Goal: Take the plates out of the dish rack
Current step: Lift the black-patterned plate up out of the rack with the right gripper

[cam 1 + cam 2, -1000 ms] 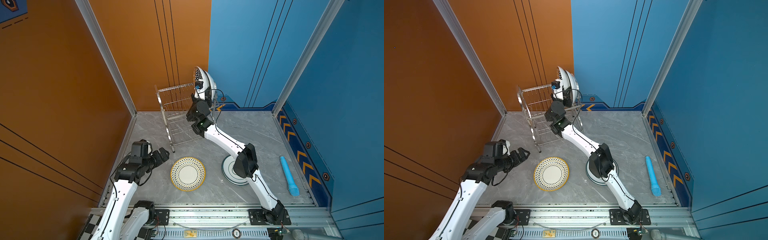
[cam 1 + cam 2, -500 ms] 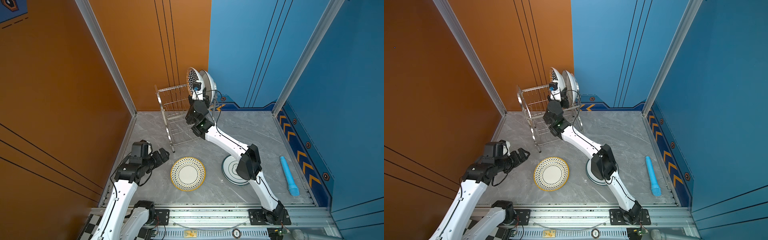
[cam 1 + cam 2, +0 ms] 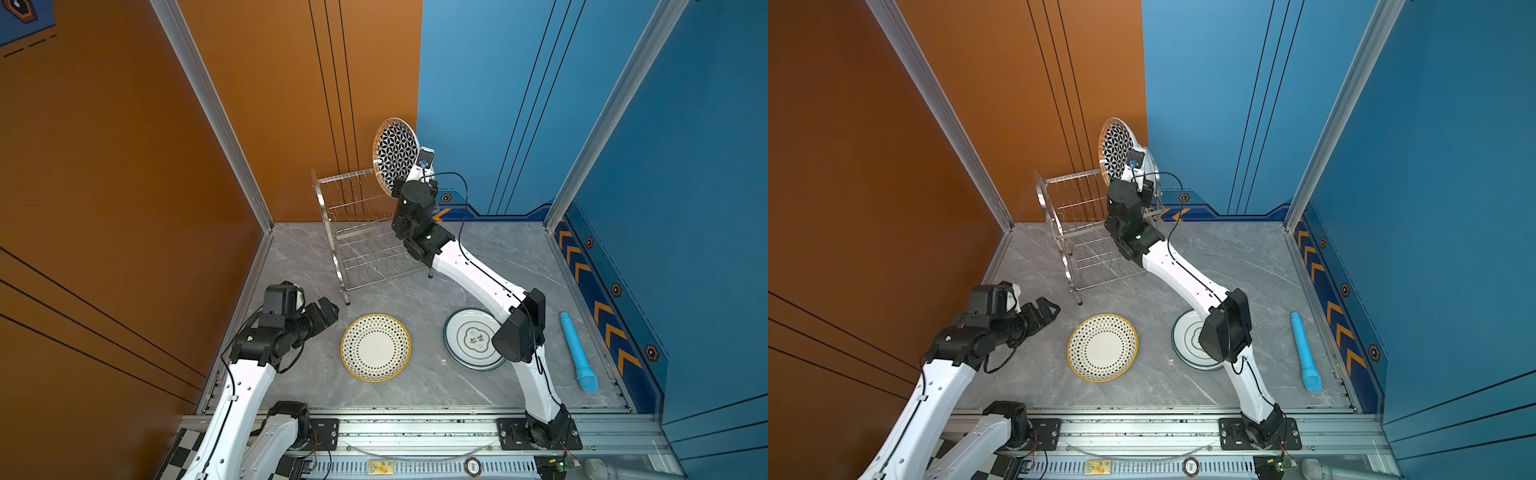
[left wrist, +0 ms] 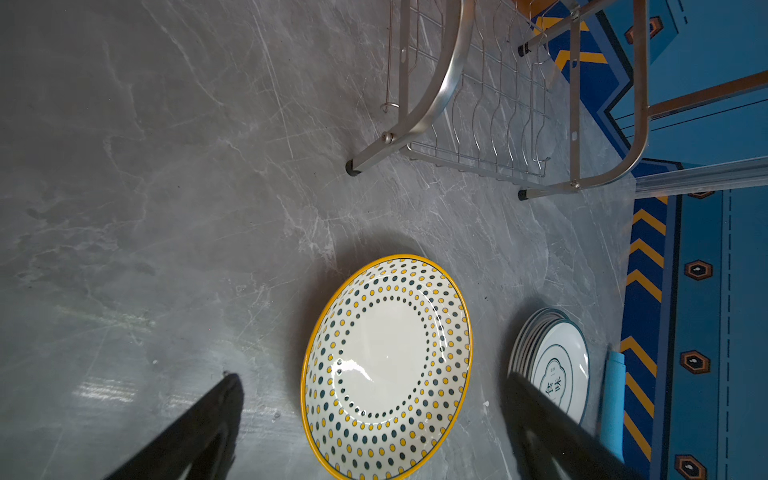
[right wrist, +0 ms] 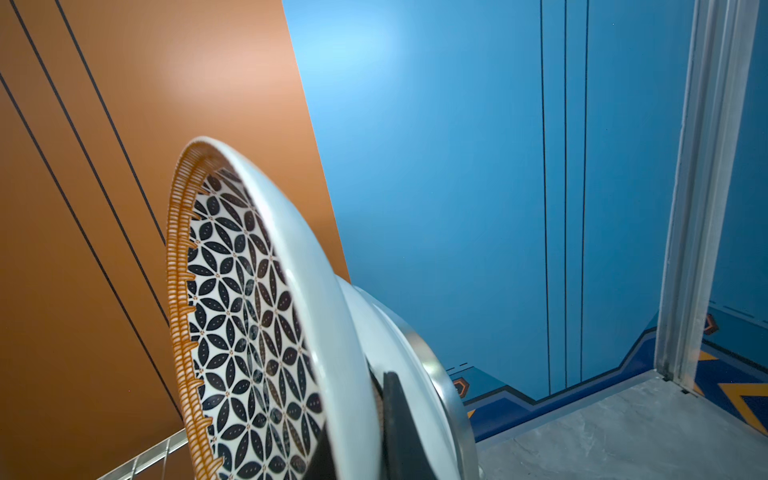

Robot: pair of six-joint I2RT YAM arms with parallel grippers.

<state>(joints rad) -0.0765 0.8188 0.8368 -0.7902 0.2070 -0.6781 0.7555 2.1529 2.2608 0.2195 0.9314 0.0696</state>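
patterned plate (image 3: pixel 395 153) upright in right hand (image 5: pixel 357 440), at dish rack (image 3: pixel 332 245) top

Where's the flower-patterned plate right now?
In both top views the plate stands upright above the rack's right end, by the back wall corner, pinched at its lower edge by the right tool.
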